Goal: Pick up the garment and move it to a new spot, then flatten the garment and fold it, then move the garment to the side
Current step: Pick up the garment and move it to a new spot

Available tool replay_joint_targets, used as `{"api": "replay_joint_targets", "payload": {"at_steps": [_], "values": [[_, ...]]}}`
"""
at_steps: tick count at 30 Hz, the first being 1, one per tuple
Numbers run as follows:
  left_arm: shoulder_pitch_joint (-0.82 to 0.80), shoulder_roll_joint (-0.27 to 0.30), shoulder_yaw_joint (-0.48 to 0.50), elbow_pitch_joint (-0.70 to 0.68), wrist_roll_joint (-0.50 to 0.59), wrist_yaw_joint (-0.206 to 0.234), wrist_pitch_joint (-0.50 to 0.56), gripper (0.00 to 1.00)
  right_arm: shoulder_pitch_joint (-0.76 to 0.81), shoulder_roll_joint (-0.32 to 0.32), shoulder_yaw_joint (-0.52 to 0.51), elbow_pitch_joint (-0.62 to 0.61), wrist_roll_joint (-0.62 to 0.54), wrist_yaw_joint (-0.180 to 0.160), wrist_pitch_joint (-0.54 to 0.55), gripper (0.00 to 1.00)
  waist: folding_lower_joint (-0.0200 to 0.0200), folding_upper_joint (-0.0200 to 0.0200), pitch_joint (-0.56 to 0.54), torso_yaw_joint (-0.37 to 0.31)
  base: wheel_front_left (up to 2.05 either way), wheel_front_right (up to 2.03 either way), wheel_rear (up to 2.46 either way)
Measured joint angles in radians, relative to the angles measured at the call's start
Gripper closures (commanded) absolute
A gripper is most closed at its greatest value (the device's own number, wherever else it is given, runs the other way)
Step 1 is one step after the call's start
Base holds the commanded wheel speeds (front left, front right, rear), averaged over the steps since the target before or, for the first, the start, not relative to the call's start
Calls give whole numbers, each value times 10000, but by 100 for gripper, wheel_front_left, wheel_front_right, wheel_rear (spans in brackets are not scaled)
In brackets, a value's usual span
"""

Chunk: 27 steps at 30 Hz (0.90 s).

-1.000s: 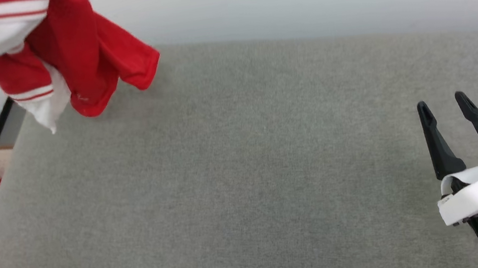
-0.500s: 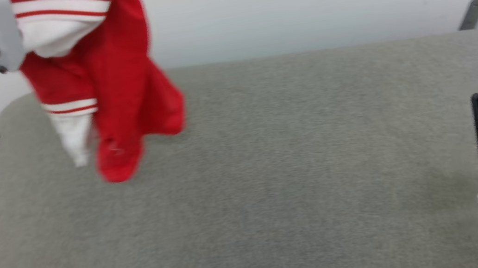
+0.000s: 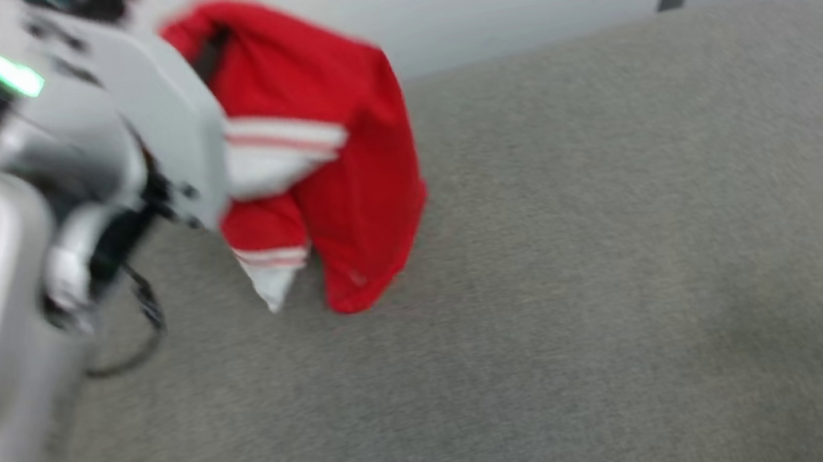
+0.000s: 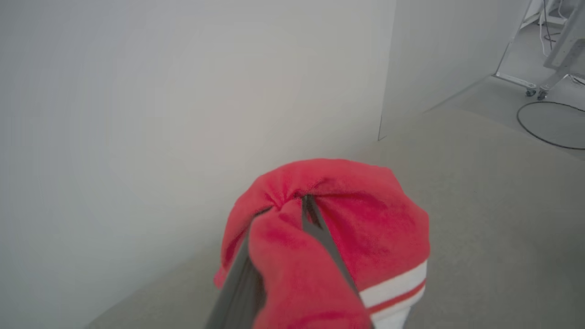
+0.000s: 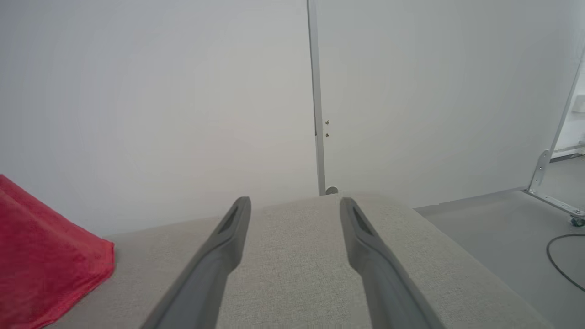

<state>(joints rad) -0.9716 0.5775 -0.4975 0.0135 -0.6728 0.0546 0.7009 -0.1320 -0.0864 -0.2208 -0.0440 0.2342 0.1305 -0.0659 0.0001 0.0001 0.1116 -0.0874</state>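
The left pincer (image 4: 289, 206) was clamped on a bunched fold of the garment (image 3: 342, 192), which hung limp over the cushion's (image 3: 587, 279) left side. It looked soft, light and floppy, so seams or trim bands would likely grip best. The right pincer (image 5: 295, 205) stood open and empty at the near right.

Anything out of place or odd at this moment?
Nothing stands out. The garment hangs bunched from the shut left tool above the grey cushion, as expected mid-carry; the right tool hovers open over the cushion.
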Motion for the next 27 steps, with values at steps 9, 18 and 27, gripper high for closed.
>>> {"api": "replay_joint_targets", "payload": {"at_steps": [9, 18, 27], "values": [[1682, -688, -800, 533, -366, 251, 69, 100, -16, 236, 96, 698, 123, 0, -443, 0, 0, 0, 588, -734, 0, 0, 0], [2723, -1323, -1406, 1923, -731, 79, -186, 100, -134, 313, 297, 1179, 228, 0, -765, 0, 0, 0, 1008, -1143, 0, 0, 0], [2993, -1894, -1983, 3779, -686, -397, -458, 91, -453, 334, 594, 1542, 334, 0, -888, 0, 0, 0, 1039, -1097, 0, 0, 0]]}}
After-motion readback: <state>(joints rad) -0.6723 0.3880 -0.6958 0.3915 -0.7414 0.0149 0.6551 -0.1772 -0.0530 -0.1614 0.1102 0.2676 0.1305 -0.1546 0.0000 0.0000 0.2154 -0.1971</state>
